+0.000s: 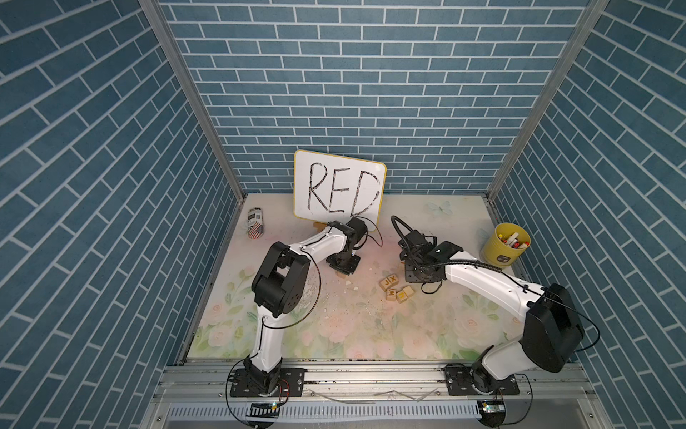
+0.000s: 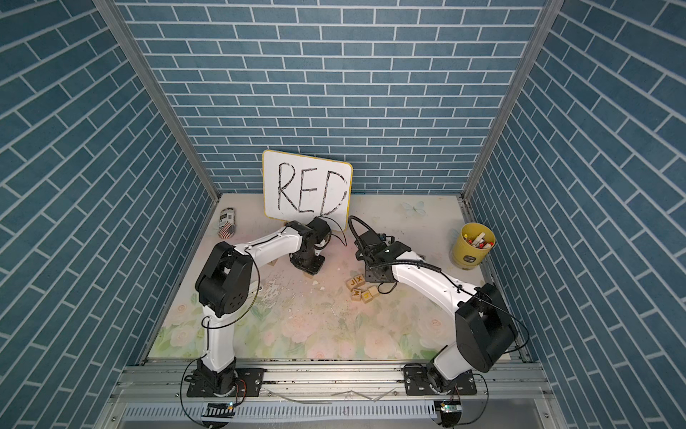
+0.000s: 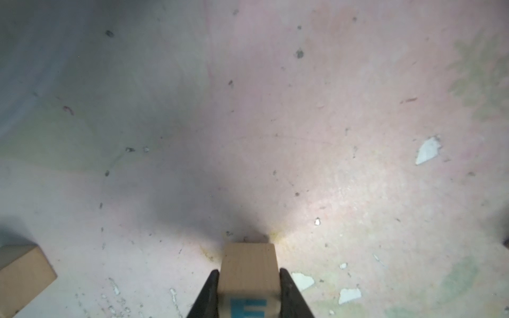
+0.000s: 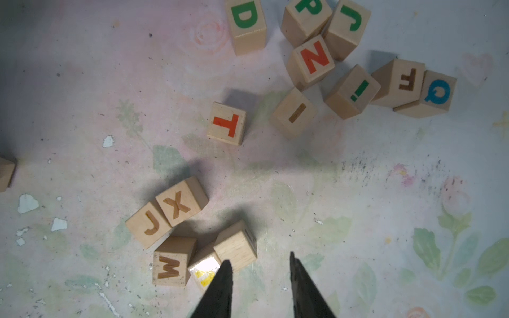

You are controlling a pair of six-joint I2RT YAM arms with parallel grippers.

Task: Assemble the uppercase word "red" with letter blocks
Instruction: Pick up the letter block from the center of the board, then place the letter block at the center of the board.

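My left gripper is shut on a pale wooden cube with a blue E, low over the mat, its fingers pressed on two opposite sides. In both top views this gripper points down in front of the whiteboard. A block with a green D stands at the edge of the scattered pile. No R shows on any block. My right gripper is partly open with nothing between its fingers, beside a plain-faced cube. In a top view it hangs over the blocks.
Cubes lettered J, X and W cluster at mid-mat. T, N and several more lie past them. An unlettered cube rests near the left gripper. The whiteboard, a yellow cup and a patterned can stand at the back.
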